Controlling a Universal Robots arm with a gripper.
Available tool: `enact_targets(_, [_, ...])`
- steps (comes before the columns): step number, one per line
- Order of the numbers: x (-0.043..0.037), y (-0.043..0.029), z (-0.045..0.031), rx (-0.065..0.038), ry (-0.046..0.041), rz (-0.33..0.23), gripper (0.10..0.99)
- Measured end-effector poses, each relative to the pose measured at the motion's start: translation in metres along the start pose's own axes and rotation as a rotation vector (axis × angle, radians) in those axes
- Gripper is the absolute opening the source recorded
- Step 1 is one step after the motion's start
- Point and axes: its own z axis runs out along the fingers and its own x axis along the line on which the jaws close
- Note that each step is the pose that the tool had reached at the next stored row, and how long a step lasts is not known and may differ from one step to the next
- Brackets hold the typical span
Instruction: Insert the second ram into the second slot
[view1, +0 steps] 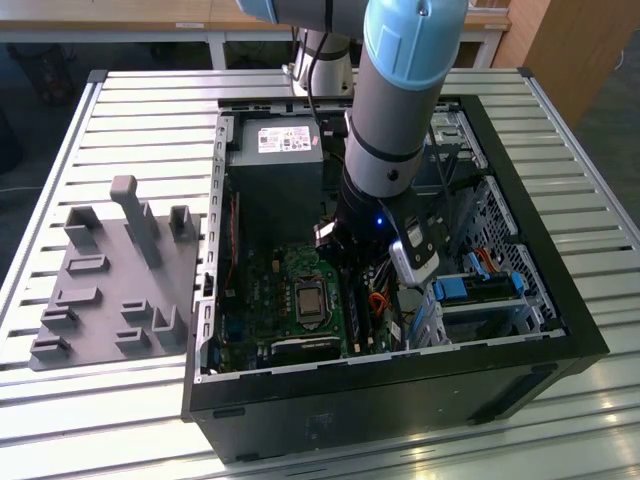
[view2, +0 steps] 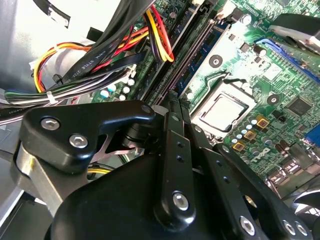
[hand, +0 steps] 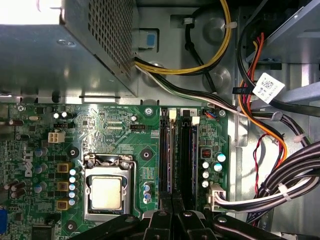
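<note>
The black gripper jaws (hand: 172, 220), closed to a narrow gap, sit on the thin blue RAM stick (hand: 169, 155) in its black motherboard slot (hand: 185, 155). Uneven pressing could leave one end unseated, I'd judge.

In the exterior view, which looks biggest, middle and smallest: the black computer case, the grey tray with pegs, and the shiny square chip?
Largest to smallest, as they look in the exterior view:
1. Computer case
2. Grey tray
3. Square chip

The gaps are wide, so nearness to the camera does not change the order.
</note>
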Motion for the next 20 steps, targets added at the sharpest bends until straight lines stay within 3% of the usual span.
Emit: enact_targets(20, [-0.0008, 0.0, 0.0011, -0.001, -0.0007, 0.019, 0.114])
